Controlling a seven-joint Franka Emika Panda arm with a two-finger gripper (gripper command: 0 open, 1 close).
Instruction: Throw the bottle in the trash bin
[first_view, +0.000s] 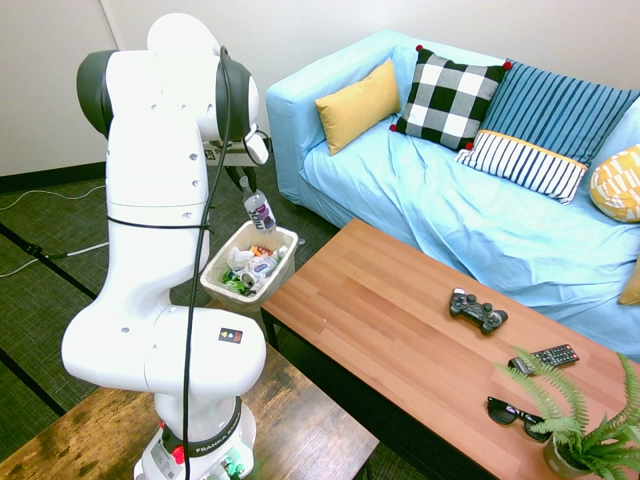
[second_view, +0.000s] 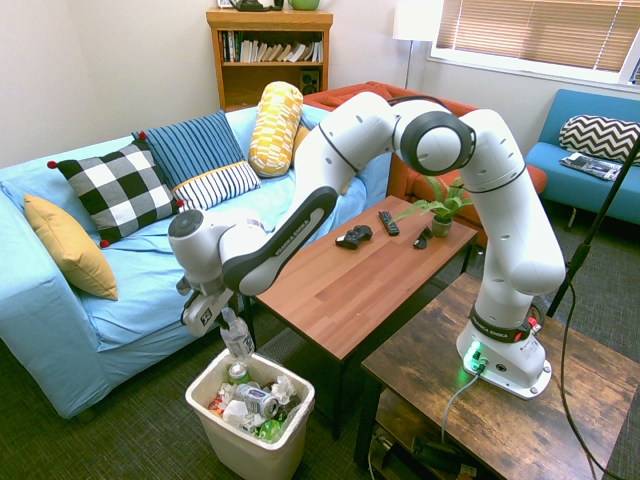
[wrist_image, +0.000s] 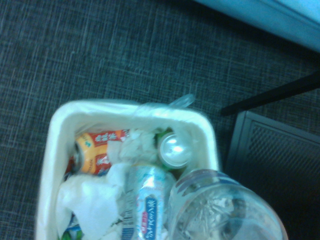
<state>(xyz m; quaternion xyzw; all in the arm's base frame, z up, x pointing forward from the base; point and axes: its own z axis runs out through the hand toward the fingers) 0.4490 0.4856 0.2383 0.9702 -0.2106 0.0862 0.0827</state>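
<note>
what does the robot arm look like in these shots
The arm is glossy white with rounded, bulbous segments and dark grey bands at the joints. Black lettering runs along one link, a black cable hangs down its body, and a small dark square sticker sits on a lower segment. A green light glows at its base. The gripper is white.

A light-blue slip-covered sofa (first_view: 480, 215) stands against a white wall (first_view: 300, 25) on dark woven carpet (first_view: 30, 290). A reddish wooden coffee table (first_view: 400, 330) sits just before it. A wooden bookshelf (second_view: 268, 55) and a blind-covered window (second_view: 545, 35) line the far side.
</note>
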